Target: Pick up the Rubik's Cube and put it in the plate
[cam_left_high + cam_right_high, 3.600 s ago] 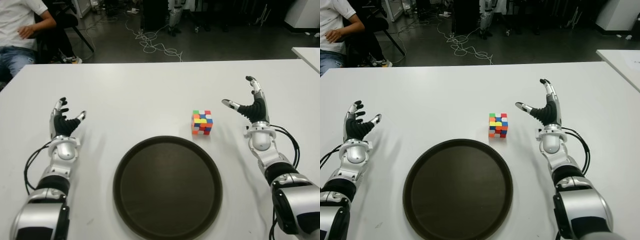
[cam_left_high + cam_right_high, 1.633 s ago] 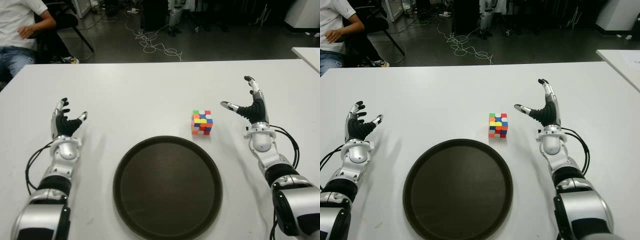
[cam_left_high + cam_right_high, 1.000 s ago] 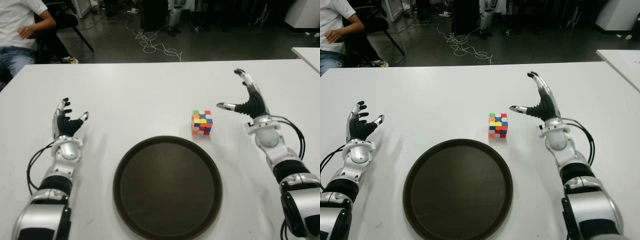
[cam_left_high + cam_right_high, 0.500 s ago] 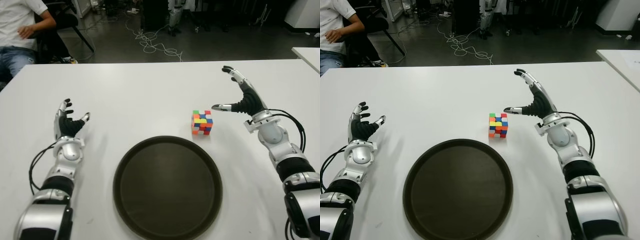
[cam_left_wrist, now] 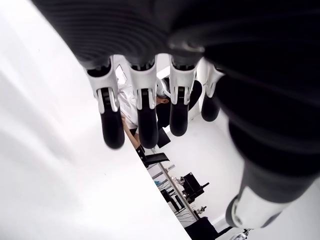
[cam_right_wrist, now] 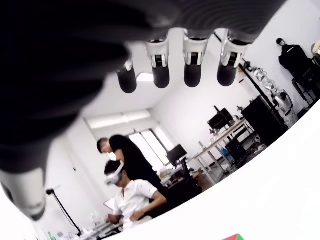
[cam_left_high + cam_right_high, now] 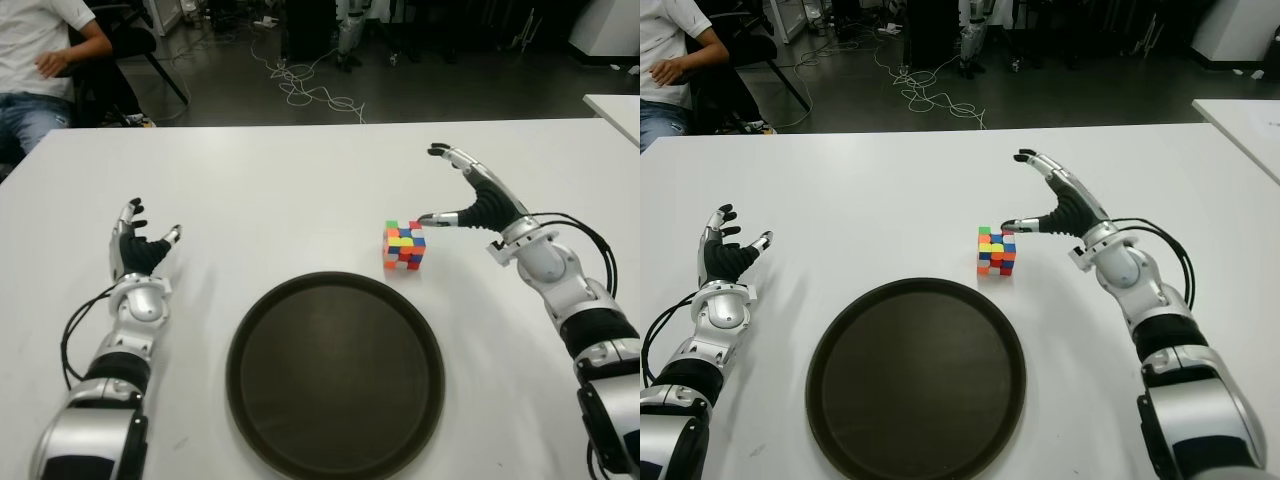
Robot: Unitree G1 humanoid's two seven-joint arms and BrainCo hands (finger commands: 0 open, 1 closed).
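Note:
A Rubik's Cube (image 7: 403,245) with mixed coloured faces stands on the white table (image 7: 300,180), just beyond the far right rim of a round dark plate (image 7: 335,372). My right hand (image 7: 462,196) hovers close to the cube's right side, fingers spread, thumb tip near the cube's top right corner, holding nothing. A corner of the cube (image 6: 234,237) peeks in at the edge of the right wrist view. My left hand (image 7: 138,246) stays idle with spread fingers at the left of the plate.
A seated person (image 7: 45,60) is beyond the table's far left corner. Cables (image 7: 310,90) lie on the floor behind the table. Another white table edge (image 7: 615,105) shows at the far right.
My right hand has travelled left and forward toward the cube, from well to its right until its thumb is beside the cube's top. The cube, the plate and my left hand have stayed put.

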